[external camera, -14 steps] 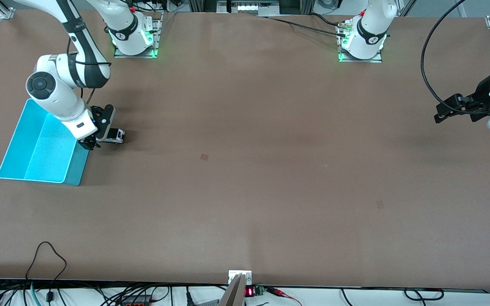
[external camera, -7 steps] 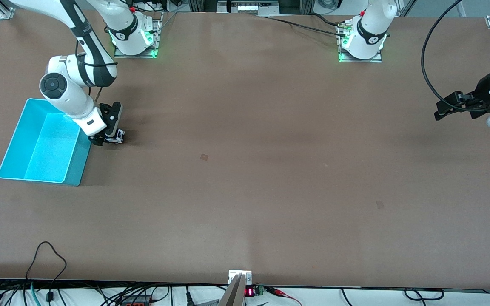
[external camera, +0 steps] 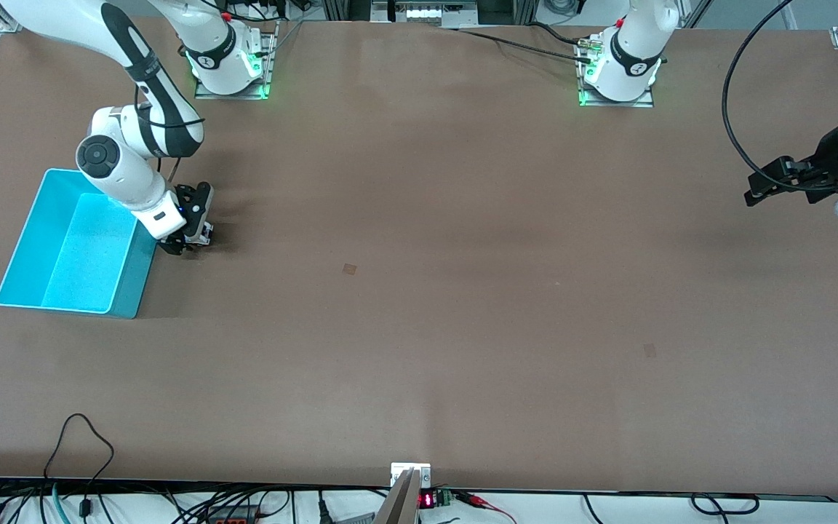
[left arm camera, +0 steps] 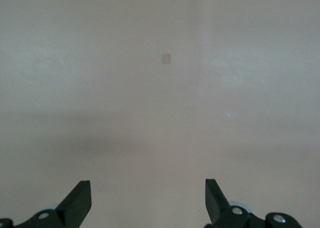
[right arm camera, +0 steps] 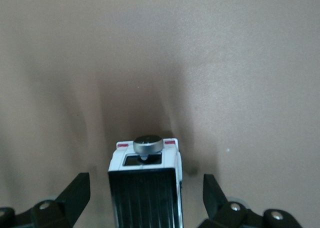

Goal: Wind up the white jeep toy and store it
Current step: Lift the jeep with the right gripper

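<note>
- White plastic toy jeep with a black ribbed roof (right arm camera: 145, 188) sits on the brown desk (external camera: 419, 291), just beside the turquoise plastic bin (external camera: 70, 251) toward the right arm's end, wheels down between the spread fingers of the right hand (external camera: 188, 236).
- The right hand is open around the jeep and grips nothing yet; if it closes off-centre, a finger (right arm camera: 75, 193) could nudge the light car so that it rolls or skews away.
- A loose pinch on the smooth sides could let the jeep slip during winding or on the way into the bin.
- The left hand (left arm camera: 148, 200) waits open over bare desk, well apart from the toy.
- The right wrist view shows the round grey spare wheel and the gaps on both sides; the front view hides most of the jeep under the arm but alone shows the bin.
</note>
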Action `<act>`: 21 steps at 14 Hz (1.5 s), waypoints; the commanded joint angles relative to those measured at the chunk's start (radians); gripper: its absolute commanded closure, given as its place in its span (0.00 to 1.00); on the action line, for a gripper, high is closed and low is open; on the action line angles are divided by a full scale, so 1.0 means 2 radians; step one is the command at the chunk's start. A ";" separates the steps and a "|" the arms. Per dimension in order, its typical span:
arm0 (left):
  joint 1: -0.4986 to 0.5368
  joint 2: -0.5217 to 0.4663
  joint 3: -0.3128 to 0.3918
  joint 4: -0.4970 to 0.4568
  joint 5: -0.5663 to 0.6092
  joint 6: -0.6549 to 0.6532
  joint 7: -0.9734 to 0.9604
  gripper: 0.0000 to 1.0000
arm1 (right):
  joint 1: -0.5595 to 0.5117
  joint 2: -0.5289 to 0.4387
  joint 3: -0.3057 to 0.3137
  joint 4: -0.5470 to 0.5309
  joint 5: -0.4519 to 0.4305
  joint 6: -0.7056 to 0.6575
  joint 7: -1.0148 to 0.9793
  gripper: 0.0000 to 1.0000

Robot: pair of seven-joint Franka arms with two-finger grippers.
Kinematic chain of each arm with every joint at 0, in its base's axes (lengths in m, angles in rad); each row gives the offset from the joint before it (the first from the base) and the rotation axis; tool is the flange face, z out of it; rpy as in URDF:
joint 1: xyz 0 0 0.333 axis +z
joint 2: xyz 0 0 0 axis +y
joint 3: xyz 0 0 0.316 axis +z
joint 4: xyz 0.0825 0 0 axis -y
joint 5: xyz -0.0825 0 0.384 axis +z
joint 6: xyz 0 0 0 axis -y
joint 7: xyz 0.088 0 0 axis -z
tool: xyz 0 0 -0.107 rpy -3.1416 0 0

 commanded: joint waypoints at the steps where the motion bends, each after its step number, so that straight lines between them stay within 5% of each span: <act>1: 0.002 -0.013 -0.002 -0.010 -0.007 0.003 0.003 0.00 | -0.013 0.006 0.009 0.000 -0.008 0.012 -0.009 0.28; 2: 0.002 -0.013 -0.002 -0.010 -0.007 0.002 0.003 0.00 | -0.013 0.006 0.009 0.000 -0.008 0.012 -0.011 0.56; 3: 0.002 -0.013 -0.002 -0.010 -0.007 0.002 0.003 0.00 | -0.013 0.005 0.009 0.000 -0.007 0.012 -0.011 0.71; 7: 0.002 -0.012 -0.001 -0.010 -0.007 0.002 0.003 0.00 | -0.011 0.000 0.010 0.000 -0.007 0.008 -0.002 0.98; 16: 0.008 -0.011 0.000 -0.010 -0.009 0.004 0.003 0.00 | -0.004 -0.084 0.047 0.019 -0.001 -0.009 0.241 1.00; 21: 0.008 -0.010 0.000 -0.009 -0.008 0.004 0.003 0.00 | -0.004 -0.115 0.045 0.112 0.002 -0.159 0.382 1.00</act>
